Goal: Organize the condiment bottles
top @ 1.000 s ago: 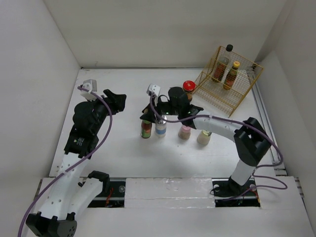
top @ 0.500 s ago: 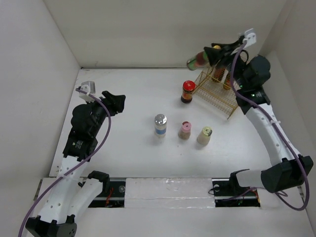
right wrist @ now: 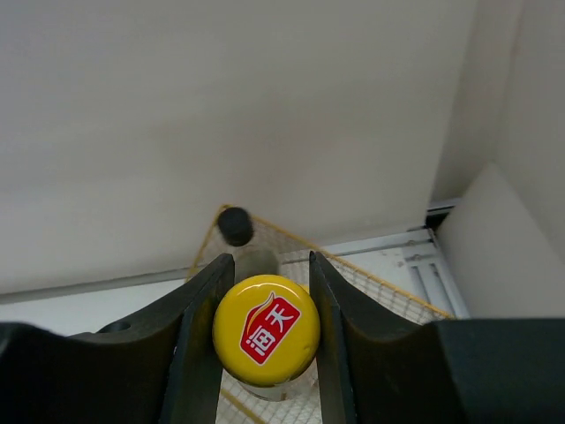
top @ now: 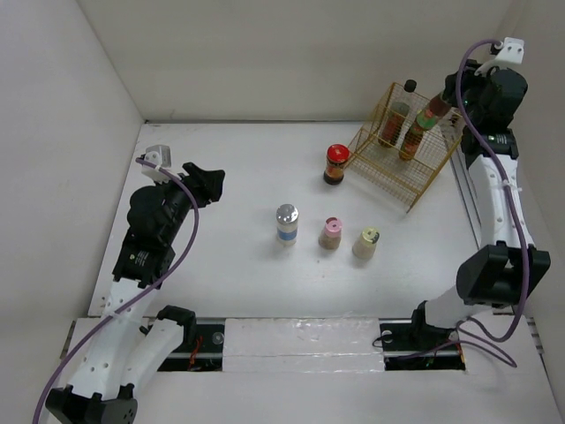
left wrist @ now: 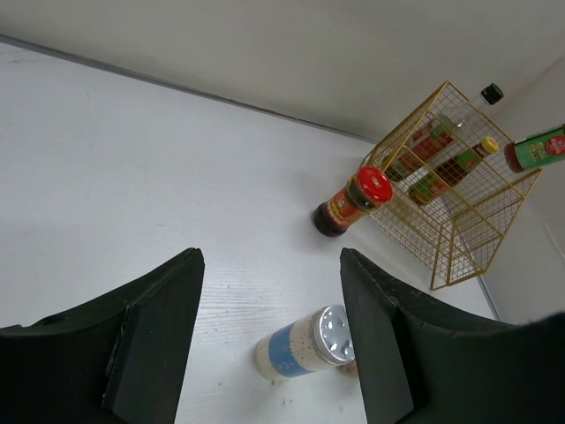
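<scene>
**Legible markings**

1. Yellow bottle cap [right wrist: 266, 330], right wrist view: a red emblem printed on its top carried two white Chinese characters, 海天. This was the only text that could be read.

**Labels present but not legible**

2. Green-labelled bottle [left wrist: 540, 149]: pale marks on the green band were too small to read.
3. Red-capped jar [left wrist: 353, 201]: the yellow and red label print was blurred.
4. Silver-capped shaker [left wrist: 305, 343]: the blue band showed no readable lettering.
5. Black-capped bottle [left wrist: 459, 113] and yellow-capped bottle [left wrist: 463, 161]: their red and green labels sat behind wire and were unreadable.
6. Pink-capped bottle [top: 330, 234] and cream-capped bottle [top: 365, 243]: their labels could not be made out.
</scene>
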`<state>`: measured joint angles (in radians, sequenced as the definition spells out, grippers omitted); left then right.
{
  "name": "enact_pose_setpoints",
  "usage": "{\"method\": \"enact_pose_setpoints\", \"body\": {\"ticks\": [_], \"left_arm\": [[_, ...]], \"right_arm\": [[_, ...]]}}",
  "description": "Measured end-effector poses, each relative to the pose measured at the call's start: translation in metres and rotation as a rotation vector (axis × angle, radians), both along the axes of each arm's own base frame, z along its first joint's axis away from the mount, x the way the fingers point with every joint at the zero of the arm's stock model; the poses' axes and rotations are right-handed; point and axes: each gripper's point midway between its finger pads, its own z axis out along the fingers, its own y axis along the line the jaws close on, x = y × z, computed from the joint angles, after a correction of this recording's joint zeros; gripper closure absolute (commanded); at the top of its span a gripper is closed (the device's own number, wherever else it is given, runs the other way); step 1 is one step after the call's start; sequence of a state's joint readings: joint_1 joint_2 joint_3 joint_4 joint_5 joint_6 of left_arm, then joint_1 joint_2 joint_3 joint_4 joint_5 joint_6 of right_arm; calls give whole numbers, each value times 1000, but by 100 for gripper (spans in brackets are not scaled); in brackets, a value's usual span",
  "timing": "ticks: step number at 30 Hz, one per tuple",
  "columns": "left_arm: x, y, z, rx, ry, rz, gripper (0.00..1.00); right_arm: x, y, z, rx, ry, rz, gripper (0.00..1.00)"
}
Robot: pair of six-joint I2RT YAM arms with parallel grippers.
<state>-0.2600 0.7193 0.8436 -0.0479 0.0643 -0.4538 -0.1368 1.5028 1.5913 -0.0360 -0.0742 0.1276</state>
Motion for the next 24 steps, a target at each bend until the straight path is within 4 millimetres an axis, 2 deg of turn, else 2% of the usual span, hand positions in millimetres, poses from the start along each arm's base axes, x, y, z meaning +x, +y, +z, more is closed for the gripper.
{"method": "enact_pose_setpoints", "body": {"ticks": [5, 17, 24], "left_arm": [[1, -1, -2, 2, 7, -2, 41], [3, -2, -5, 4, 18, -4, 41], [3, -2, -5, 4, 18, -4, 41]], "right_arm": [[20, -35, -11, -25, 47, -115, 92], [39, -72, -29, -92, 109, -287, 91], [48, -81, -48, -106, 150, -323, 90]]}}
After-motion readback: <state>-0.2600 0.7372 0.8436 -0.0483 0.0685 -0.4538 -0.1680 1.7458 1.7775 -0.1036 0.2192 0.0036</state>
